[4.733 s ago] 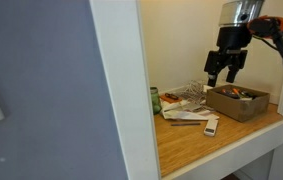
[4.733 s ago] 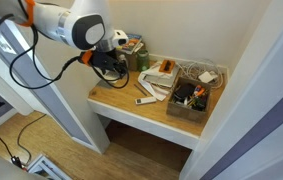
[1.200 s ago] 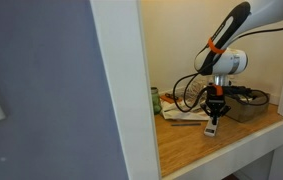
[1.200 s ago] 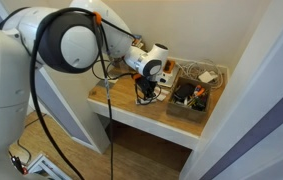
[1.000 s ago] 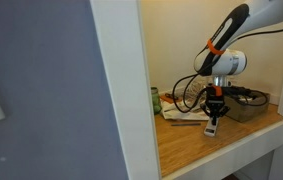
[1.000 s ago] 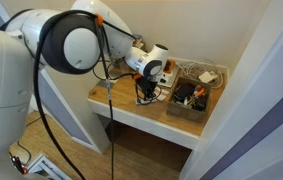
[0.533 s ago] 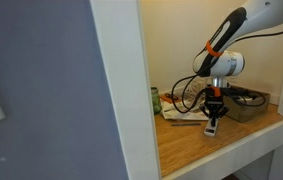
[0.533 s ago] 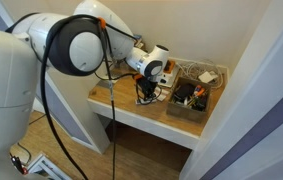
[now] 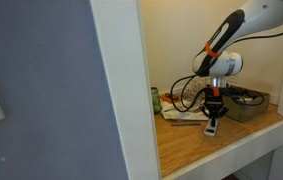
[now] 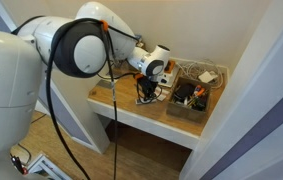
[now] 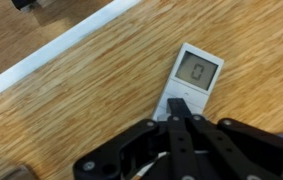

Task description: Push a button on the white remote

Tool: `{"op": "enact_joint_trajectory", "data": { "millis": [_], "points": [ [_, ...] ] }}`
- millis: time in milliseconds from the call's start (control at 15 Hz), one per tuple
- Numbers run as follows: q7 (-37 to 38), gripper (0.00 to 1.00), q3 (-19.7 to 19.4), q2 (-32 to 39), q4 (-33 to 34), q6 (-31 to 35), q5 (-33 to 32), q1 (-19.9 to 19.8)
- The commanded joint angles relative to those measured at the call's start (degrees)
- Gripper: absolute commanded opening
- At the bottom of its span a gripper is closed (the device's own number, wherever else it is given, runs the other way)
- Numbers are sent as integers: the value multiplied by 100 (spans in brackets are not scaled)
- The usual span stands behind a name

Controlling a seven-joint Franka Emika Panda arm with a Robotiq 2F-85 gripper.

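The white remote [image 11: 193, 75] lies flat on the wooden shelf, a small slim bar with a grey display window at the end toward the shelf's front edge. In the wrist view my gripper [image 11: 178, 103] is shut, its two black fingertips pressed together and resting on the remote's middle. In both exterior views the gripper [image 9: 213, 112] [image 10: 147, 92] points straight down onto the remote [image 9: 211, 128] [image 10: 142, 101], and the part of the remote under the fingers is hidden.
A brown box [image 9: 245, 103] [image 10: 189, 101] full of small items stands close beside the remote. Papers and cables [image 9: 186, 107] lie behind it, with a green can [image 9: 154, 100] at the back. The shelf's white front edge [image 11: 61, 55] and the white alcove wall [image 9: 141, 90] bound the space.
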Motion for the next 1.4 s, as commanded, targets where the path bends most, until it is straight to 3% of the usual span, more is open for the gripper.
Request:
{"op": "enact_joint_trajectory", "data": {
  "millis": [0, 200, 667, 1067, 1133, 1333],
  "points": [
    [120, 0, 61, 422, 388, -304, 161, -111],
    [101, 0, 61, 355, 456, -438, 208, -168],
    [-529, 0, 114, -877, -263, -203, 374, -415],
    [-1400, 1, 245, -2140, -1348, 745, 298, -309],
    [-1531, 25, 285, -2343, -1554, 928, 285, -275],
    [-1787, 38, 375, -2959, -2232, 1561, 188, -120]
  ]
}}
